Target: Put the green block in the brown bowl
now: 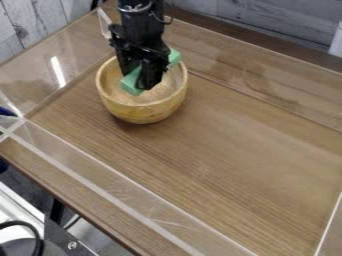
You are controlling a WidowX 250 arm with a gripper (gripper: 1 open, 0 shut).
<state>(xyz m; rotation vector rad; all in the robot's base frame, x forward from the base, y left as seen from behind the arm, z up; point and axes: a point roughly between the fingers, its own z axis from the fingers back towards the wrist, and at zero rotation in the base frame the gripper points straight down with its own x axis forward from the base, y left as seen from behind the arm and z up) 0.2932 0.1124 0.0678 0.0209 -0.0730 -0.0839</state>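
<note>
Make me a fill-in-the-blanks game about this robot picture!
1. The gripper is shut on the ____ block.
2. The block is held over the brown ____, not the table.
3. The bowl is made of ____.

Missing words: green; bowl; wood

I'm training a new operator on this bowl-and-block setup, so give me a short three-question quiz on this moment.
1. True or false: the green block already lies loose in the brown bowl.
2. Where is the hand? A) above the bowl's opening B) over bare table to the right C) beside the clear plastic piece at the back
3. In one word, are the hand's jaws open or shut?

Key:
1. False; the hand grips it.
2. A
3. Shut, on the green block.
</note>
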